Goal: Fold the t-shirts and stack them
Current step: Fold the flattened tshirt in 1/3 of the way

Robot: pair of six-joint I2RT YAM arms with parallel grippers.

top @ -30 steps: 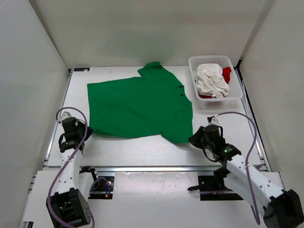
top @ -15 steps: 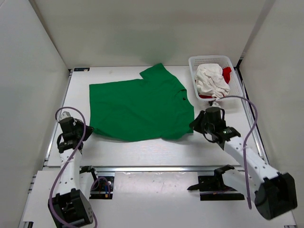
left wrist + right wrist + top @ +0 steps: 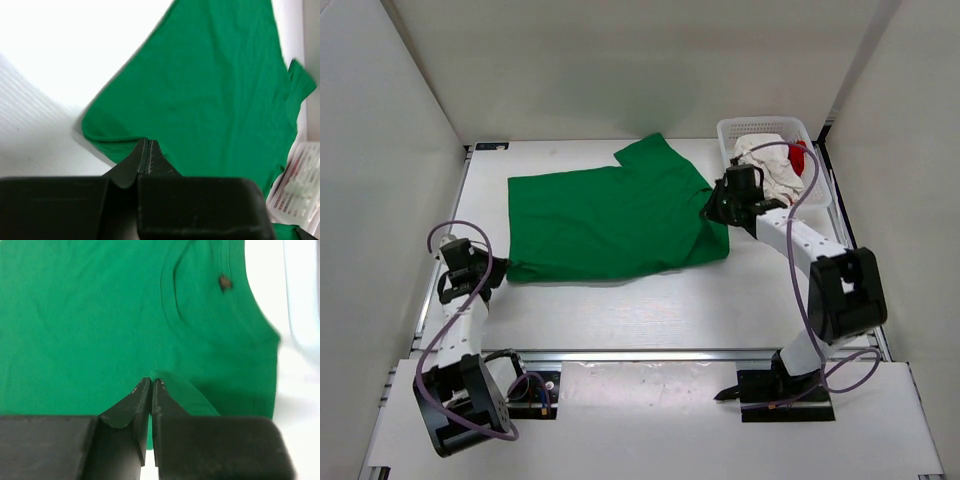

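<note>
Now we see the green t-shirt (image 3: pixel 610 215) spread on the bench (image 3: pixel 620 310). Our left gripper (image 3: pixel 148 141) is pinched tight on its near-left hem corner, and our right gripper (image 3: pixel 151 381) is clamped on a fold near the collar. The white t-shirt (image 3: pixel 768 168) lies crumpled in the basket (image 3: pixel 775 122), with the red t-shirt (image 3: pixel 799 155) seemingly tucked beneath it.

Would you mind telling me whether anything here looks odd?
The green shirt has a small dark spot beside its collar, stain or hole unclear. The white shirt lies crumpled in the basket.
</note>
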